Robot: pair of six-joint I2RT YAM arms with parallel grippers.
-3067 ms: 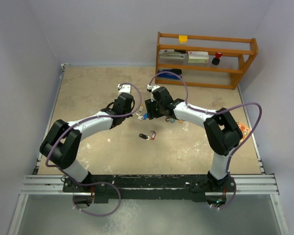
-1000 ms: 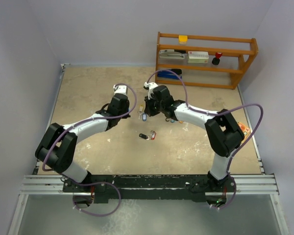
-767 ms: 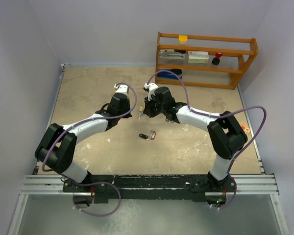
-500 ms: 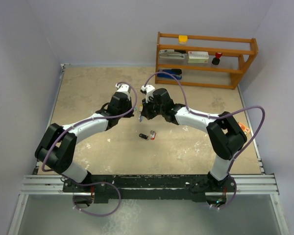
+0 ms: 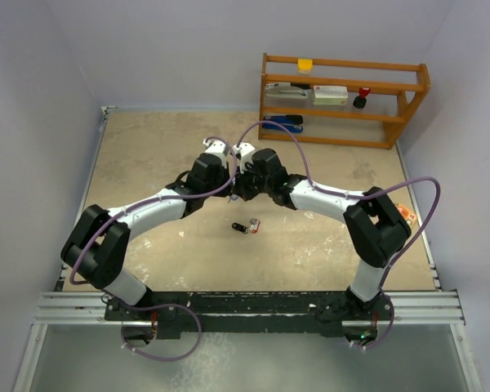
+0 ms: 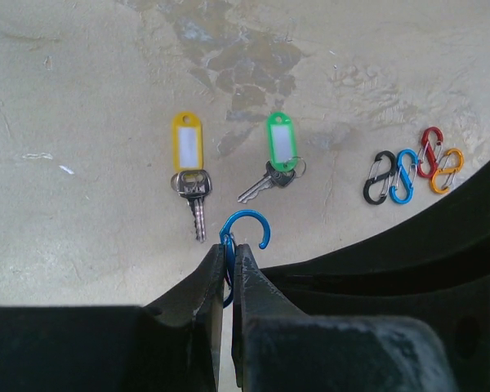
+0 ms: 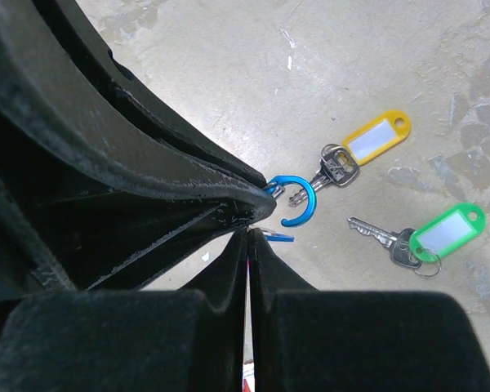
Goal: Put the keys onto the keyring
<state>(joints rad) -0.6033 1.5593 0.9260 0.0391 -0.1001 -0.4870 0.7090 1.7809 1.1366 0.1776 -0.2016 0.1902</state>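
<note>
Left wrist view: left jaws clamp the blue ring point(image 6: 245, 215) up over the desk point(image 6: 82, 98). Right jaws are shut, tips by the ring; can't tell what they hold. Yellow key point(image 6: 192, 184) & green key point(image 6: 276, 167) lie below. Step looks like hooking a key on. Nxt: slip a key's hole onto the ring's open end.

Soft, even light — faint shadows

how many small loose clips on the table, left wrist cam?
4, clustered at right in the left wrist view: black clip, blue clip, red clip, orange clip. Others may be hidden.
</note>
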